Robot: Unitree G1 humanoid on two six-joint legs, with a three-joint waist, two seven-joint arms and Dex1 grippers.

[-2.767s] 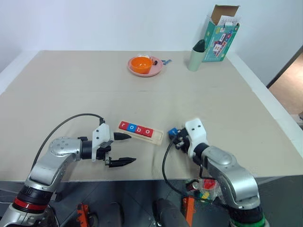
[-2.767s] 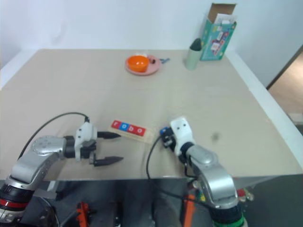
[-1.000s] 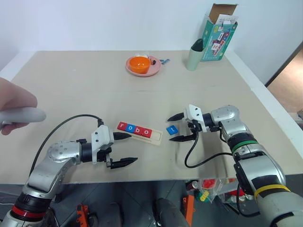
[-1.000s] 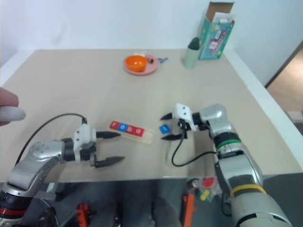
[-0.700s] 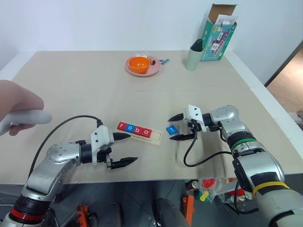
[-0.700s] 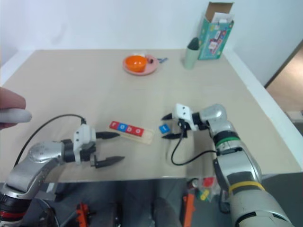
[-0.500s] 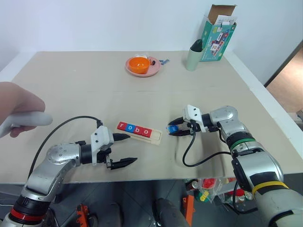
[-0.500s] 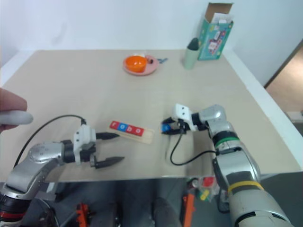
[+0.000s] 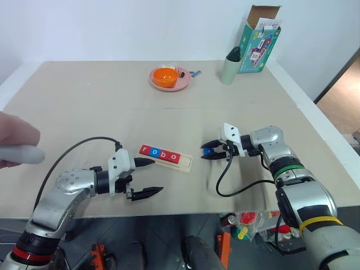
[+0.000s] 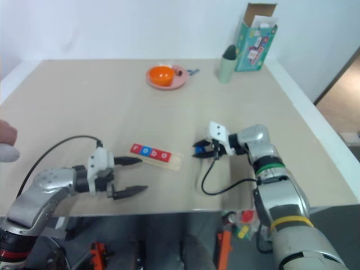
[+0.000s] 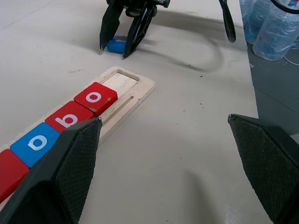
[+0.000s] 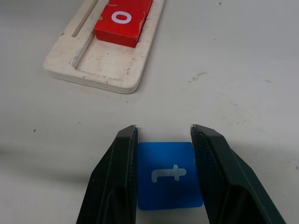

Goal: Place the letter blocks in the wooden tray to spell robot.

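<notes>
**Right pincer clamps the t block**

Right pincer (image 12: 162, 135) closed partway on blue t block (image 12: 169, 175), a finger against each side, on the bench (image 9: 112, 112); wooden tray (image 12: 100, 65) just ahead of its tips, holding r-o-b-o, end slot bare; left pincer (image 9: 149, 176) wide open, empty, beside the tray's r end.

A pale, unpainted wooden tray (image 9: 168, 156) carries flat square tiles running red (image 9: 147, 149), blue (image 9: 156, 152), red (image 9: 165, 154), red (image 9: 175, 157), each with a white lowercase letter. Right of that tray, a blue square tile (image 12: 170, 175) bears a white t between glossy black fingers (image 12: 114, 175). Beyond the tray, an orange bowl (image 9: 165, 75) sits on a pink round plate (image 9: 183, 85).
</notes>
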